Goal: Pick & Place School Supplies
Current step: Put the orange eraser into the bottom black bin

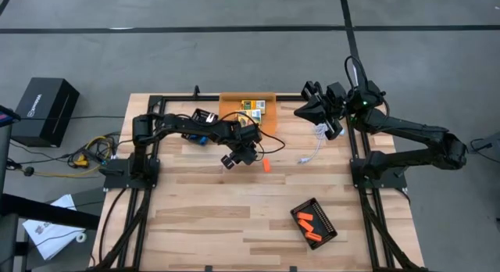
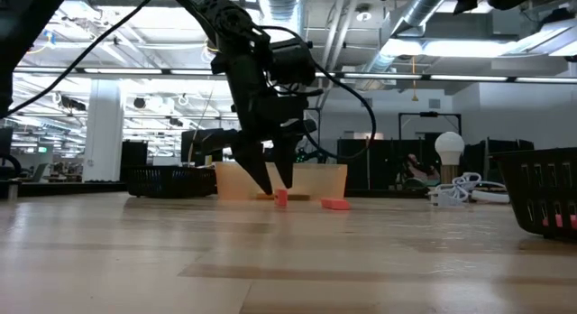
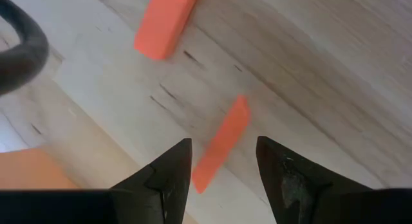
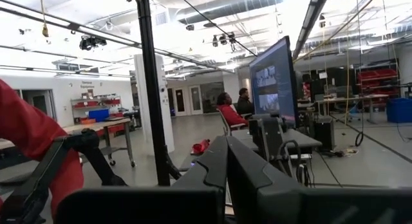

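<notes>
My left gripper (image 1: 238, 157) is open and points down over the table's middle, its tips (image 2: 272, 189) just above the wood. In the left wrist view a short orange stick (image 3: 222, 143) lies flat between the two fingers, and a second stick (image 3: 166, 21) lies farther off. The low view shows both sticks (image 2: 281, 198) (image 2: 336, 204). The high view shows one stick (image 1: 266, 164) right of the gripper. Yellow-and-green crayon boxes (image 1: 254, 108) sit in an orange tray (image 1: 234, 100) at the far edge. My right gripper (image 1: 312, 109) is shut and held high at the far right.
A black ridged tray (image 1: 314, 223) holding several orange sticks sits near the right front. A white cable with a round bulb (image 1: 312, 151) (image 2: 448, 147) lies right of centre. Bare wood stretches across the table's near left.
</notes>
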{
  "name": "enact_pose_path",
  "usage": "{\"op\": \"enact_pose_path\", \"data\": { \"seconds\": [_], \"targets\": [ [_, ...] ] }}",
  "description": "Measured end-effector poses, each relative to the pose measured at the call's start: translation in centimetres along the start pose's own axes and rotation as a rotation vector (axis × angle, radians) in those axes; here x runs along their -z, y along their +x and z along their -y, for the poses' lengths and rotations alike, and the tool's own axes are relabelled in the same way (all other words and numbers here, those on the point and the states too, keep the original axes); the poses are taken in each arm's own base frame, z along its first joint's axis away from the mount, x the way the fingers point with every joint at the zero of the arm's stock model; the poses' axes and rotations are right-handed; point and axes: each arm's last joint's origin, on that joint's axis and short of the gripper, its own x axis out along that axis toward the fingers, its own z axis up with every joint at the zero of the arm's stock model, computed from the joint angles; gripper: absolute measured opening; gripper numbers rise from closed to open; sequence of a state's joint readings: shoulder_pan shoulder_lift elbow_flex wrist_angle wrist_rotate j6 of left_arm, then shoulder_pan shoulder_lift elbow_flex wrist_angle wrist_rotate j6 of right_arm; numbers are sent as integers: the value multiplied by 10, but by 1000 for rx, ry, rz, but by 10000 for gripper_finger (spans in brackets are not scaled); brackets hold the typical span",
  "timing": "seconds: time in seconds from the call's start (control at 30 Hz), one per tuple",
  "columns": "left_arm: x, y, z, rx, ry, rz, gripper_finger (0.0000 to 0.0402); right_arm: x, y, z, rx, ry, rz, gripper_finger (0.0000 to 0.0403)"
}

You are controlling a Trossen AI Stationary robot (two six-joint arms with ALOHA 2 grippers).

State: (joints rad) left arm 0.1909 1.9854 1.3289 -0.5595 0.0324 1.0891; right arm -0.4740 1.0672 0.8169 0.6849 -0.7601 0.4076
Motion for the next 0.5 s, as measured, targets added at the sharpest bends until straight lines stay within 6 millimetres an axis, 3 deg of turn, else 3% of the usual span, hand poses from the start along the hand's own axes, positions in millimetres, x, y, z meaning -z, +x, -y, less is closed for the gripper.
{"op": "enact_pose_path", "data": {
  "seconds": [0.37, 0.5],
  "targets": [
    [-1, 26, 2, 36, -23, 13, 161, 0, 0, 0, -1, -10, -3, 0],
    [1, 30, 3, 32, -77, -26, 99, 0, 0, 0, -1, -21, -3, 0]
  ]
}}
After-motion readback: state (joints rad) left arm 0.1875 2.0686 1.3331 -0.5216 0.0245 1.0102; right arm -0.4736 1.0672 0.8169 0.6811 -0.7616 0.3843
